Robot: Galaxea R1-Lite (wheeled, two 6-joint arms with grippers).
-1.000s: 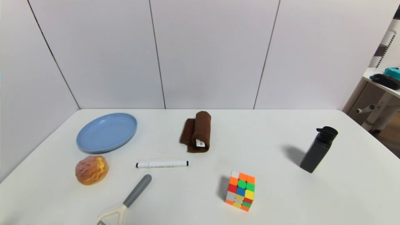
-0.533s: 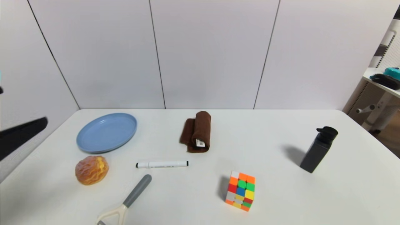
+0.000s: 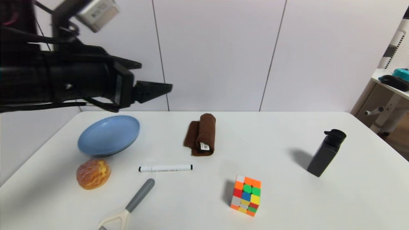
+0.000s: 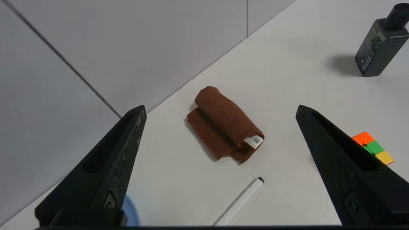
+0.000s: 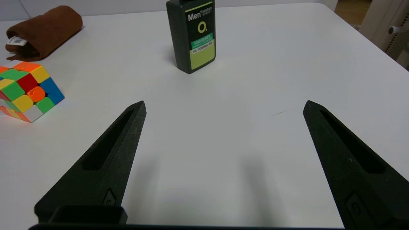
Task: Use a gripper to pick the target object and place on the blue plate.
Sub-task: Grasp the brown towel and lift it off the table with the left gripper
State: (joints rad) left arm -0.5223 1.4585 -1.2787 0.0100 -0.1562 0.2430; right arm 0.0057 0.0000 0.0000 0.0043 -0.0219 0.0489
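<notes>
The dark brown rolled towel with a small white tag lies near the table's far middle; it also shows in the left wrist view and the right wrist view. The light blue plate sits at the far left, a sliver of it in the left wrist view. My left gripper hangs high above the plate's right side, pointing toward the towel, open and empty. The right gripper is open over bare table, out of the head view.
A bread bun, a white marker, a grey-handled peeler, a colour cube and a dark bottle stand on the white table. A wall runs behind; a shelf is at the far right.
My left arm has swung in from the left edge, high over the plate, reaching toward the towel. Objects on the table have not moved.
</notes>
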